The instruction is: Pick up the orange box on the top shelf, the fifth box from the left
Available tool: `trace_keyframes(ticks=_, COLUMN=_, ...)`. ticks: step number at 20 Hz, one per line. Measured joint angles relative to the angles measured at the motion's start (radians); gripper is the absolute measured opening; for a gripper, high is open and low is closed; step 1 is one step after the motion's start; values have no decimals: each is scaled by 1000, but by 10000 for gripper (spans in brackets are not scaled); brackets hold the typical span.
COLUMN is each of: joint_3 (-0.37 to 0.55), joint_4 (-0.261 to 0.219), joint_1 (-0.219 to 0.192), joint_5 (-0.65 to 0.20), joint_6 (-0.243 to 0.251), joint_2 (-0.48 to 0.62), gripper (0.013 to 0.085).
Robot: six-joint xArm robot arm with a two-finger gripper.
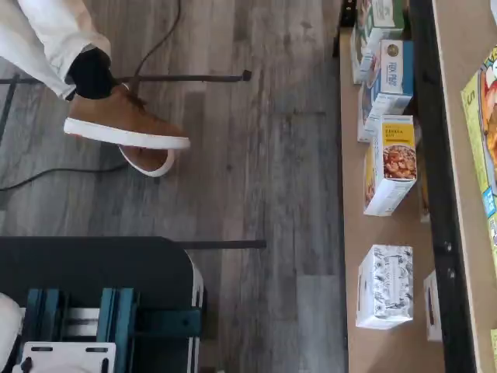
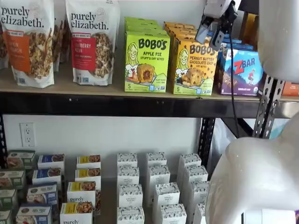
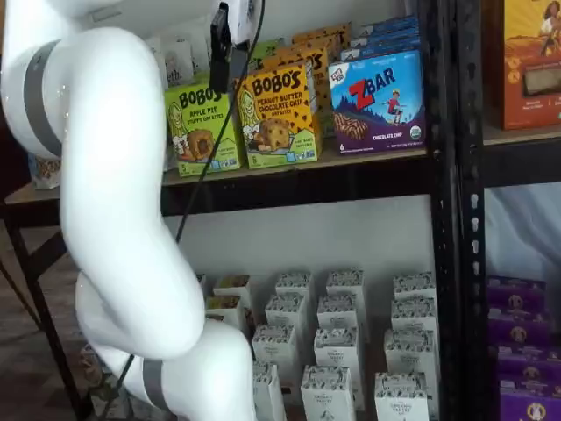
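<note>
The orange box (image 2: 195, 66) sits upper right of centre on the top shelf (image 2: 117, 103), wedged between neighbours. The gripper (image 2: 212, 25) hangs above; fingers open. Drift sideways, it snags the green box (image 2: 146, 60).

A white wall (image 2: 107, 135) stands behind the black metal shelving, with a white power outlet (image 2: 27, 134) set into it just under the upper board, and the black perforated uprights (image 3: 456, 175) rise at the side. The floor (image 1: 264, 155) is grey wood-look plank, crossed by a dark cable (image 1: 54, 177) and a thin black bar (image 1: 186, 77). A seated person's brown shoe (image 1: 124, 124) with a white sole (pale trouser leg above it) hangs over the planks, and the light is even and bright.
</note>
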Motion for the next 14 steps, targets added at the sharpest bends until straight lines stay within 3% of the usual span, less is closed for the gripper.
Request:
trace_keyframes(ticks=3, joint_3=-12, joint_4=-58, joint_1=49, joint_5=7, joint_6=24, joint_2=12, gripper=850)
trace_keyframes(ticks=14, joint_3=17, joint_4=-86, joint_1=105, joint_5=-97, joint_6=66, joint_2=-7, gripper=850)
